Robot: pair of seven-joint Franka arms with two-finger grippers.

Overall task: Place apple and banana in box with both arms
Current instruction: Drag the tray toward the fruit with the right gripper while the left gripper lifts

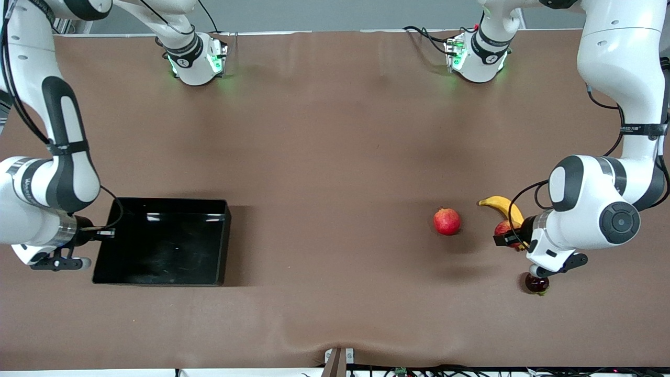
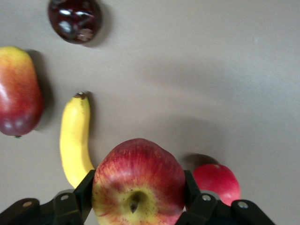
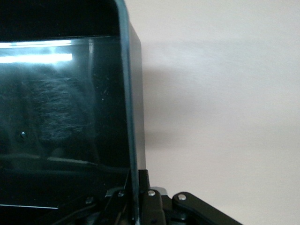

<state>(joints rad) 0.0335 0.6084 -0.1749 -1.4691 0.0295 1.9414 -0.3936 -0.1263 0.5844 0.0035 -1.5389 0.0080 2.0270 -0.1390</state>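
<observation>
Plum (image 1: 536, 283): on counter (image 1: 335, 157), nearest camera.
Left gripper (image 1: 509, 238): clamped on apple (image 2: 138, 183), over banana (image 1: 503, 206).
Right gripper (image 1: 104, 232): pinching box (image 1: 162, 242) wall.
Pomegranate (image 1: 446, 221): near banana.

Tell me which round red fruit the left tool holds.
The apple, yellow-patched with a stem dimple, between the left tool's fingers; the pomegranate sits apart.

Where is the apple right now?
The apple sits clamped in the left claw at the left arm's end of the table, just above the banana, with the pomegranate beside it toward the box.
</observation>
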